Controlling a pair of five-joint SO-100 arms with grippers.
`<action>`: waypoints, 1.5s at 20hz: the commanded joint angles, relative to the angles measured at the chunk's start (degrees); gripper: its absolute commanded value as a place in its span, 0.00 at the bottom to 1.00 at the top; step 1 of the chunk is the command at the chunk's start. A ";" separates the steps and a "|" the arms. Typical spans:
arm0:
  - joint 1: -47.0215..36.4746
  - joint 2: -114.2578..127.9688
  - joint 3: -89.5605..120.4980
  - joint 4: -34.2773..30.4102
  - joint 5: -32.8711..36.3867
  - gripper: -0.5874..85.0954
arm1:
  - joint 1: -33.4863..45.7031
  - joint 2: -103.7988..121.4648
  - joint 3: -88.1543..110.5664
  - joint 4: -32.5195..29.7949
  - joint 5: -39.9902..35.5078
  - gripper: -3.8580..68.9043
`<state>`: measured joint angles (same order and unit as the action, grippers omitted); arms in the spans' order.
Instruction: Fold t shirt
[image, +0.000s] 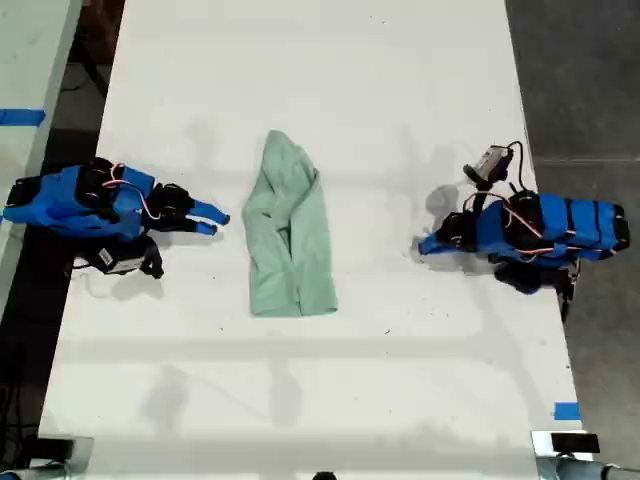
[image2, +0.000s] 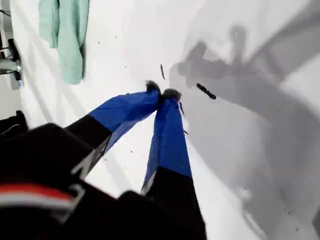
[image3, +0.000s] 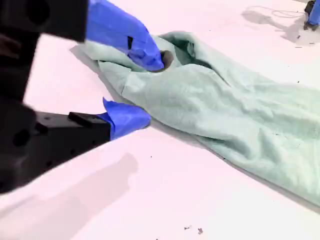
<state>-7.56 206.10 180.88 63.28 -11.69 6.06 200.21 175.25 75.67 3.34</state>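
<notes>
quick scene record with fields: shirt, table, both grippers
t shirt: mint green, wrinkled, bunched into a long strip, mid table
table: white
my first gripper: shut, empty, on the exterior view's right, apart from the t shirt
my second gripper: open, holding nothing, on the exterior view's left, close to the t shirt's edge

The exterior view looks straight down on the table (image: 320, 400) from high up, while both wrist views skim low along their claws, sharing the t shirt (image: 290, 235).
</notes>
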 joint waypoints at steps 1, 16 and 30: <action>-6.59 0.44 3.16 -2.20 7.82 0.17 | -1.05 0.62 2.99 0.35 -4.31 0.08; -1.58 0.62 1.23 -4.48 16.44 0.01 | -0.70 0.53 2.99 0.44 -0.79 0.08; 20.30 -96.59 -60.29 -15.82 0.88 0.24 | -14.59 -117.42 -103.71 2.64 -10.20 0.30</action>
<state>10.02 117.51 126.47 50.80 -9.40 -6.86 89.03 82.00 77.70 -5.45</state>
